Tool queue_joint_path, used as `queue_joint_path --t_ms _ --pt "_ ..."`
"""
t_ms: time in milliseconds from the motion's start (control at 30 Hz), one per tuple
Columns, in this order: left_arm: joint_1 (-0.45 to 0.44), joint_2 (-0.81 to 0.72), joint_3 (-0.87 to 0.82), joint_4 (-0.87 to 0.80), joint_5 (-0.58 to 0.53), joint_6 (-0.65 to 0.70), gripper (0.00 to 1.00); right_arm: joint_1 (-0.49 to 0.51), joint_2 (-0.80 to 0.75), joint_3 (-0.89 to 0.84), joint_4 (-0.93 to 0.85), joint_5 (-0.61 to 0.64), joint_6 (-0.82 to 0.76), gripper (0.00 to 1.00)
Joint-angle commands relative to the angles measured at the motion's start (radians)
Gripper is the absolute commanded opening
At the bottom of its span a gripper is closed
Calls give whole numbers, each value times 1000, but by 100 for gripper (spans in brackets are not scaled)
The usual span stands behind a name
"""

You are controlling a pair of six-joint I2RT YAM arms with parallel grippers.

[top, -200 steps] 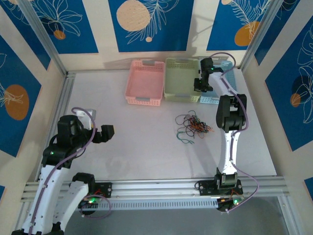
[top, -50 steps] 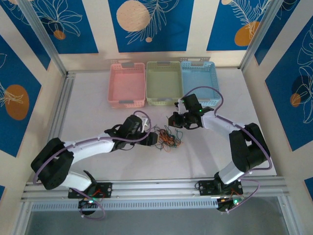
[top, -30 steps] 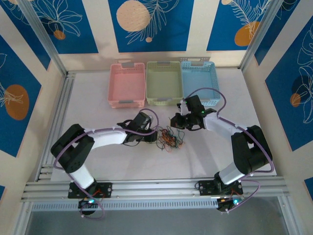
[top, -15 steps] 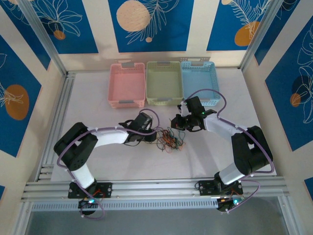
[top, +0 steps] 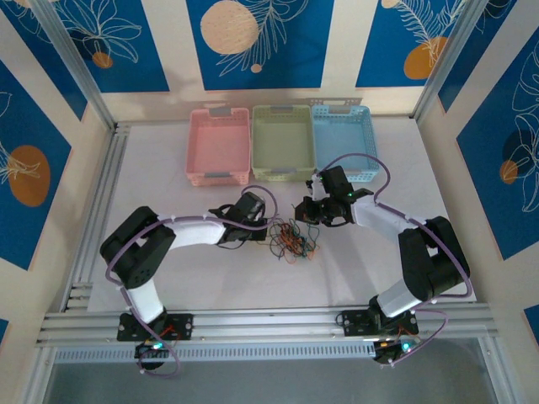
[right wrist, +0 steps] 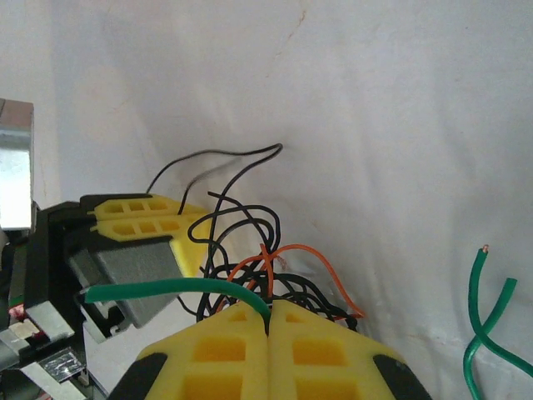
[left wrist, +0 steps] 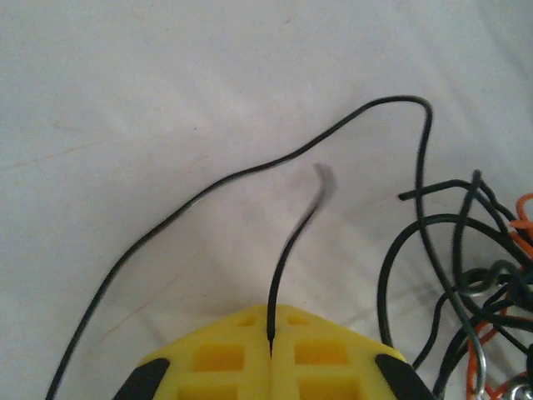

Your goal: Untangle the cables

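The cables (top: pixel 290 240) lie in a small knotted clump of black, orange and green wires at the table's middle. My left gripper (top: pixel 268 234) sits at the clump's left side, shut on a black cable (left wrist: pixel 293 242) whose free end curves up from between the yellow fingers (left wrist: pixel 333 354). My right gripper (top: pixel 308 213) is at the clump's upper right, shut on a green cable (right wrist: pixel 179 288) that runs off to the left; black and orange loops (right wrist: pixel 287 254) tangle just beyond its fingers (right wrist: pixel 321 350). The left gripper's yellow fingers (right wrist: pixel 141 218) show across the clump.
Three baskets stand in a row at the back: pink (top: pixel 217 153), green (top: pixel 282 151) and blue (top: pixel 345 147). A separate green wire (right wrist: pixel 487 325) lies on the white table to the right of my right gripper. Metal rails run along the table's left edge (top: pixel 101 210).
My left gripper has closed on a black cable at the clump's left side. The left arm moved down and across to the clump; the right arm has come over to it from the baskets.
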Motion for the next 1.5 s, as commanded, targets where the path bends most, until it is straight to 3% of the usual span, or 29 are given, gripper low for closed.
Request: queue_joint_path --t_ms 0,167,300,433,567,967,1467 --pt "13 -70 7 -84 -63 22 0 -14 -40 -13 -22 -24 -14 0" --pt "73 -261 -38 -202 -69 48 0 -69 -90 -25 -38 -8 -39 0" --pt "191 -510 -56 -376 -62 79 0 -178 -146 -72 -27 -1 -34 0" --pt "316 -720 -13 -561 -35 126 0 -319 -156 -143 22 -45 23 0" --pt "367 -805 79 -700 -9 173 0 -367 -158 -173 53 -64 33 0" --pt "437 -831 547 -1033 -227 367 0 -478 -189 -218 36 41 52 0" --pt "442 -656 1199 -1191 -293 442 0 -564 -203 -246 47 57 75 0"
